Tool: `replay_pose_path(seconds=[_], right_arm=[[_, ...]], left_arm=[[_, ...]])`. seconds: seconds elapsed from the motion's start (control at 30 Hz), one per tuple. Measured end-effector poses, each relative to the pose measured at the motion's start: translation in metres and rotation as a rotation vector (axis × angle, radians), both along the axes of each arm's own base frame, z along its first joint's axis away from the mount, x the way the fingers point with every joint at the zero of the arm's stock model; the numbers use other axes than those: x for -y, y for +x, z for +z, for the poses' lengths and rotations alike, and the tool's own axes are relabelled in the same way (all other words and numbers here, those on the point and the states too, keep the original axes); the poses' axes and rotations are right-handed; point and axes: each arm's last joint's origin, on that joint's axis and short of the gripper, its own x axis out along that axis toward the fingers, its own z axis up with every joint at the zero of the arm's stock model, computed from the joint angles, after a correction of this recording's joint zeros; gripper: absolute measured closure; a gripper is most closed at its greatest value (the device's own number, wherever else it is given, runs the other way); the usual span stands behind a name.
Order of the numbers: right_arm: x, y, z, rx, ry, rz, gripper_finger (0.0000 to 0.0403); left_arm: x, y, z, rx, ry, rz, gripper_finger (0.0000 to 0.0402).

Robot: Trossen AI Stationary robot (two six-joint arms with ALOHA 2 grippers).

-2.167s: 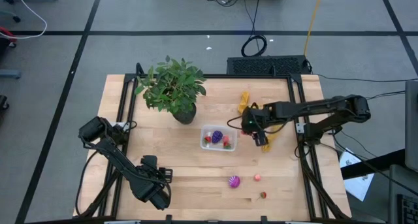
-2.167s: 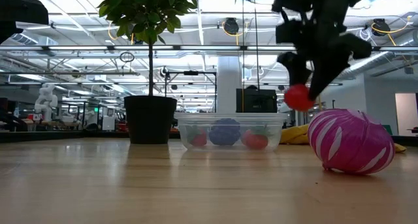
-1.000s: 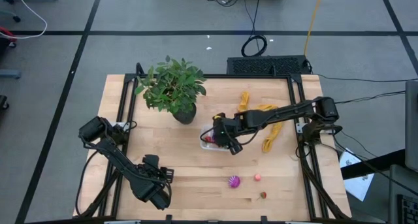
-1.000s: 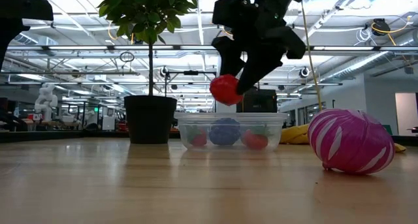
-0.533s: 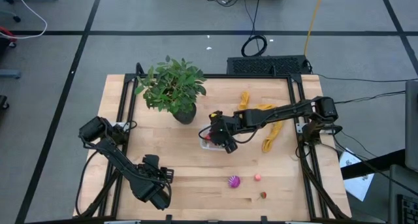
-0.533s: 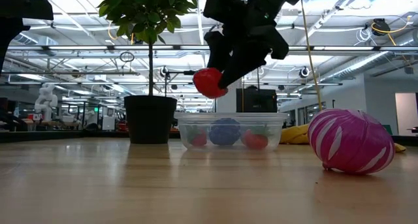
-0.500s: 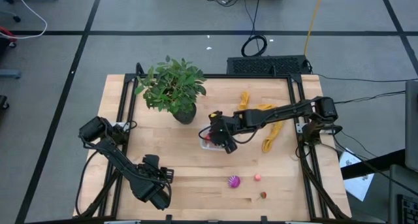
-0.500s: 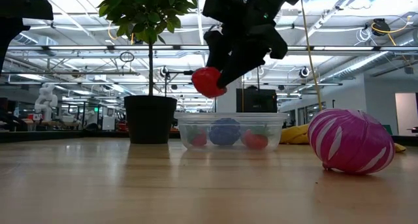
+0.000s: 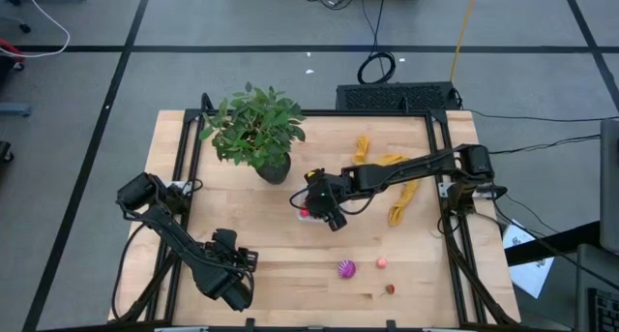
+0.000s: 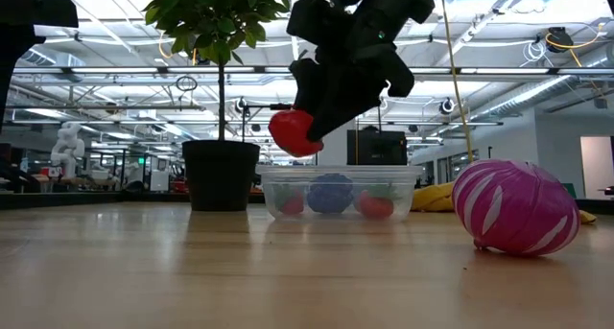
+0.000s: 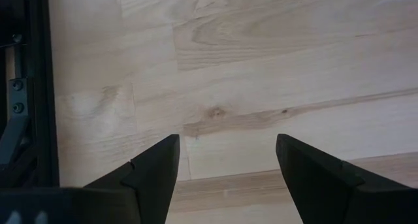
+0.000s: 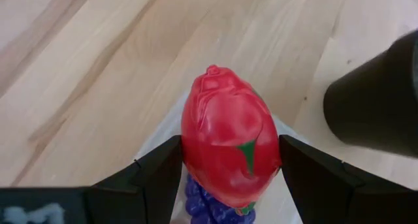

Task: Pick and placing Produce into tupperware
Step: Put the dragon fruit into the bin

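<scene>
My right gripper (image 9: 309, 210) reaches in from the table's right and is shut on a red strawberry-like fruit (image 10: 294, 132) above the left end of the clear tupperware (image 10: 338, 191). A purple bumpy fruit (image 10: 330, 194) and red pieces (image 10: 375, 206) lie in the tupperware. On the wood nearer the front edge rest a magenta striped fruit (image 9: 346, 269), a pink one (image 9: 381, 263) and a small red one (image 9: 390, 289). My left gripper (image 9: 235, 277) waits open over bare wood at the front left (image 11: 225, 165). My right gripper pinches the red fruit by its two sides (image 12: 196, 152) between both fingers (image 12: 313, 178). The fingers slant down from the table's right. The fruit is lifted clear, above the tupperware's left rim, with the purple fruit (image 12: 202, 201) below it.
A potted leafy plant (image 9: 255, 131) stands just behind and left of the tupperware, its dark pot (image 12: 375, 100) close to my right gripper. A mustard-yellow cloth (image 9: 395, 191) lies to the right. Black rails run along the table's sides (image 9: 451, 216).
My right gripper has carried the red fruit toward the table's left, from beside the tupperware to above its left end, staying shut on it. The fruits on the table and in the tupperware have stayed put.
</scene>
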Motion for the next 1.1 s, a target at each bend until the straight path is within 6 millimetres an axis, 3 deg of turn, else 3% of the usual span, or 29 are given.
replay_pose_path(seconds=[0.47,1.1], right_arm=[[0.017,-0.005,-0.019,-0.047,0.036,-0.05,0.0167],[0.03,-0.001,-0.023,-0.033,0.037,-0.082,0.0167]], left_arm=[[0.0,0.0,0.0,0.0,0.0,0.001,0.0144],[0.0,0.0,0.0,0.003,0.0,0.006,0.0144]])
